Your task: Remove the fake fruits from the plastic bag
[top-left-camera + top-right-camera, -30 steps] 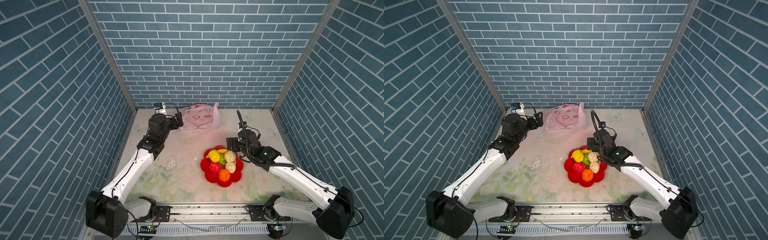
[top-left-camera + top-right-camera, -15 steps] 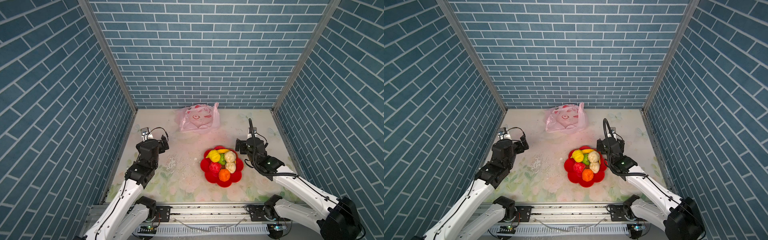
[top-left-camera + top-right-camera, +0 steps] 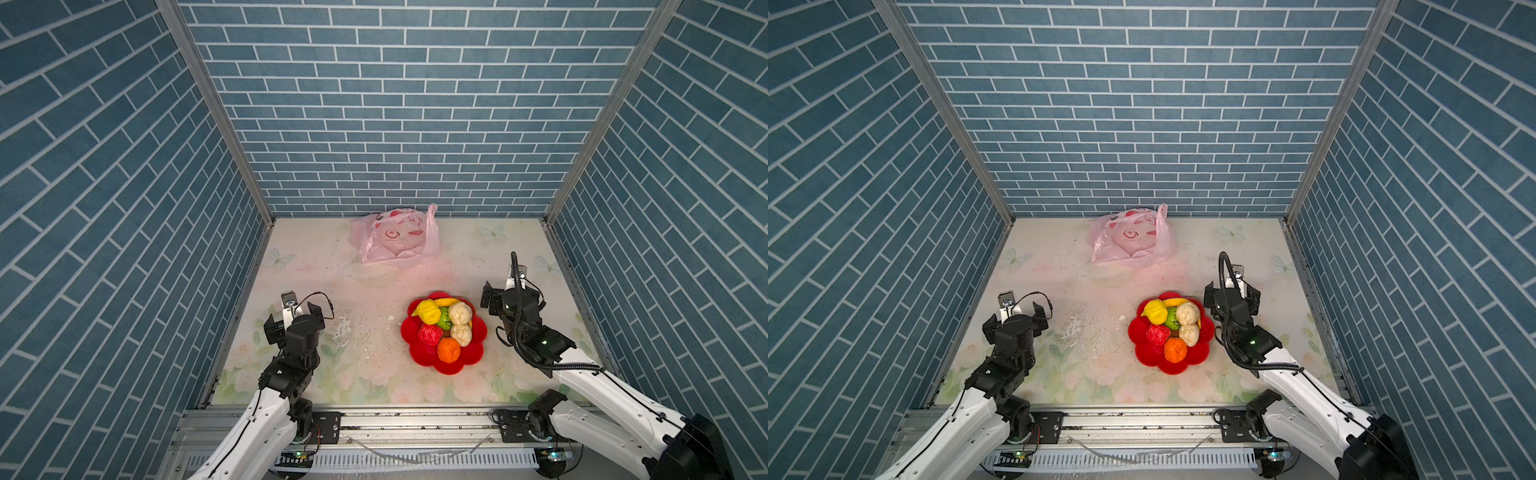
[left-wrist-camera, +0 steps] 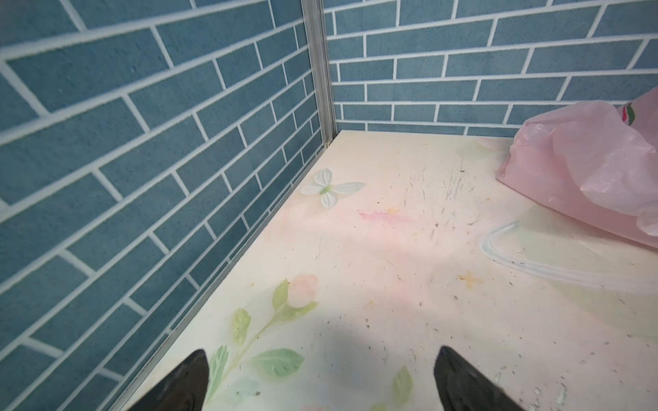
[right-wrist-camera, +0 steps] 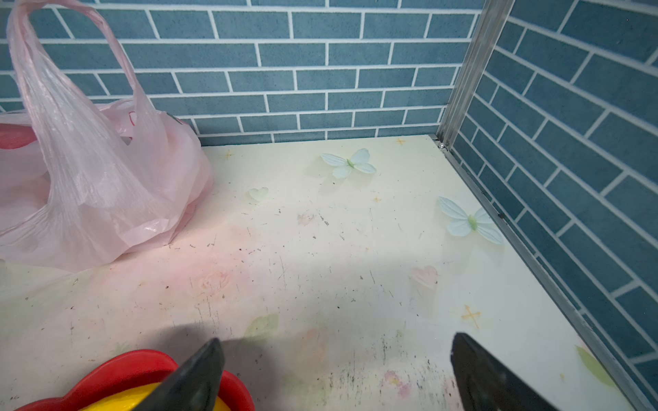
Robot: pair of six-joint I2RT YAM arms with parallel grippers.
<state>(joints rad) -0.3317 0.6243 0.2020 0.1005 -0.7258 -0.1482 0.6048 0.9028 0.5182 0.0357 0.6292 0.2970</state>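
Pink plastic bag [image 3: 395, 243], well beyond both gaping jaws.

No word, number or brand name can be read in any view. The plastic bag [image 3: 394, 245] carries red printed marks, which show in both top views as a ring and some curved blobs, but they are too small and crumpled to tell whether any are letters. The print on the tabletop [image 3: 374, 286] is only pictures: flowers, leaves, butterflies and small crosses.
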